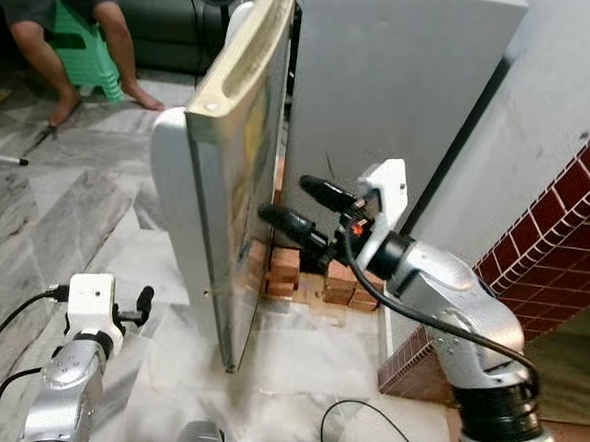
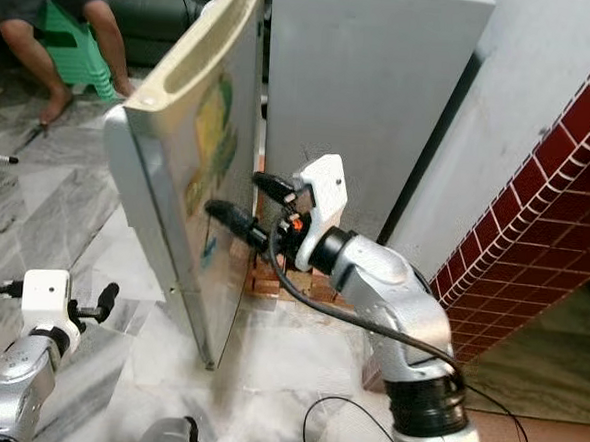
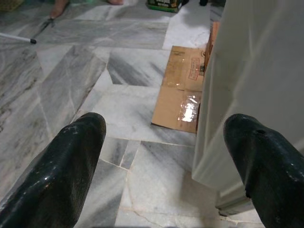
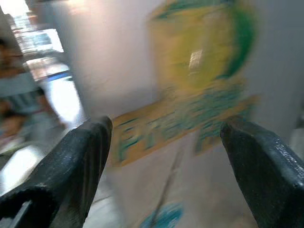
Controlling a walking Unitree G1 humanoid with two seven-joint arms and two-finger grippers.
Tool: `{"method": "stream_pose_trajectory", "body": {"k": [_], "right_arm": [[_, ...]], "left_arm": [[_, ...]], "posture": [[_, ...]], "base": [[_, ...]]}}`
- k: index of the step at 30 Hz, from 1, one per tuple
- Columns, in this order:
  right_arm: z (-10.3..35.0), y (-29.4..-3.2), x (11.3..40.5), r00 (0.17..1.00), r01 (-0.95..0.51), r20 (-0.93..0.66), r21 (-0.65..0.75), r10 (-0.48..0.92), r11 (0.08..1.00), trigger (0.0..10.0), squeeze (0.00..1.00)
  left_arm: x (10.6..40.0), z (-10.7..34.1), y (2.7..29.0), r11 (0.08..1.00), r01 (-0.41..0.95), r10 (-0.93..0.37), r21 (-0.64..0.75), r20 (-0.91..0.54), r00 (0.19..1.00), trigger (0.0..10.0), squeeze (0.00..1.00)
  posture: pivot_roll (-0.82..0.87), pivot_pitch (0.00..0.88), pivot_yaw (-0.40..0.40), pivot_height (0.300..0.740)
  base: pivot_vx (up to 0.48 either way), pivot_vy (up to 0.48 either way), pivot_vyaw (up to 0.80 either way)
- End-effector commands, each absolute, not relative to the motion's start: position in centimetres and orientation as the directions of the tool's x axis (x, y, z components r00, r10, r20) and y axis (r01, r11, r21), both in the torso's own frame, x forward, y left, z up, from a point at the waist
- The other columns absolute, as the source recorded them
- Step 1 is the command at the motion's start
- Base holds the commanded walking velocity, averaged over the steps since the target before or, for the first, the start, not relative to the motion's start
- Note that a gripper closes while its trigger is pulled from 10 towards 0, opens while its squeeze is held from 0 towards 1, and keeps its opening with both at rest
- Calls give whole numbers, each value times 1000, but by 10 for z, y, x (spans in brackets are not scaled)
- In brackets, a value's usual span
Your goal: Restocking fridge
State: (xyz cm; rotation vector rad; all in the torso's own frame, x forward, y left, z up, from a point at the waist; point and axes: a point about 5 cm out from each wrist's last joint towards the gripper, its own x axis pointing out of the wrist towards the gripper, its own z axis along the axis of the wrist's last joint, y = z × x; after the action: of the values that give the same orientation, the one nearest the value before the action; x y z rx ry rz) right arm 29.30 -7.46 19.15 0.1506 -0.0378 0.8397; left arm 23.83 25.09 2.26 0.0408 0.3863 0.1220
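- The fridge [image 1: 403, 97] is a tall grey box standing against the wall, raised on bricks [image 1: 312, 277] at its base.
- Its door [image 1: 234, 157] stands swung open toward the robot, seen almost edge-on, with a yellow and green sticker [image 4: 204, 71] on the face turned to the right gripper.
- The right gripper [image 1: 298, 205] is raised in the gap between the door and the fridge body, fingers spread apart with nothing between them, tips close to the door face; whether they touch it cannot be told.
- The right wrist view is blurred; it shows the sticker straight ahead between the two black fingers [image 4: 71, 166].
- The left gripper [image 1: 140, 305] is well above the marble floor [image 1: 65, 217], on the outer side of the door, fingers apart and empty.
- A flattened piece of cardboard [image 3: 183, 90] lies on the floor beside the door's lower edge.
- A person's legs [image 1: 45, 50] and a green stool [image 1: 85, 53] are at the back left.
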Motion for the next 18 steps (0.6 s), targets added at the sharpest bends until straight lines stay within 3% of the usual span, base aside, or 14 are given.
{"method": "stream_pose_trajectory", "body": {"k": [1, 18], "right_arm": [[200, -70, 298, 715, -699, 123, 93, 689, 709, 10000, 0], [200, -60, 297, 732, -680, 172, 144, 659, 719, 10000, 0]], "left_arm": [[239, 22, 253, 991, -112, 129, 68, -373, 919, 10000, 0], [242, 21, 255, 992, -112, 128, 63, -361, 924, 10000, 0]], "posture": [[97, 24, 9, 740], [94, 22, 5, 740]], "base": [[0, 0, 0], [0, 0, 0]]}}
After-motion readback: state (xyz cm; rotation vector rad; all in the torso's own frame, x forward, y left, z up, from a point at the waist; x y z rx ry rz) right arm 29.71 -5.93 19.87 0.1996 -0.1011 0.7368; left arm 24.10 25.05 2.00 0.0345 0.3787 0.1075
